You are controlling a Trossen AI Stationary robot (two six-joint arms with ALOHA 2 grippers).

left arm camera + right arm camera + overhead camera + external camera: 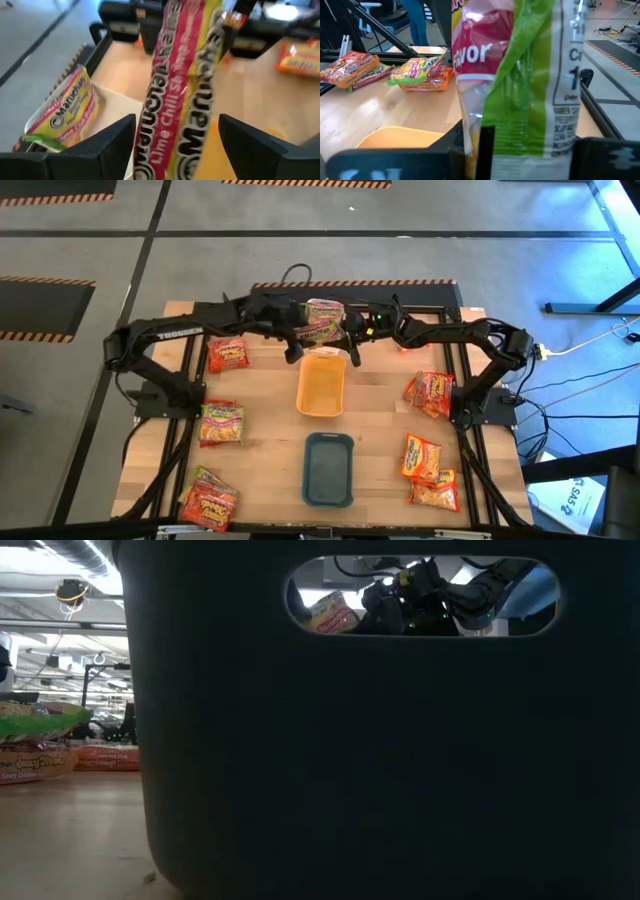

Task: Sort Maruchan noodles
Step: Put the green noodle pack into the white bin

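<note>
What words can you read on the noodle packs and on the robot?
"Maruchan" and "Lime Chili": green-pink packet between the left gripper fingers.
"Maruchan": packet in the white tray.
"...vor": packet in the right gripper.
"TROSSEN": left arm.
Print on the other packets is too small or blurred to read.

left arm [160,345]: matte black jointed links, white TROSSEN lettering on the upper link, black cable at the base | right arm [480,345]: same black build, small green light near the wrist at 12 o'clock | left gripper [175,145]: two broad, flat, dark wedge-shaped fingers [107,140] | right gripper [520,155]: blocky black fingers [605,157]
</note>
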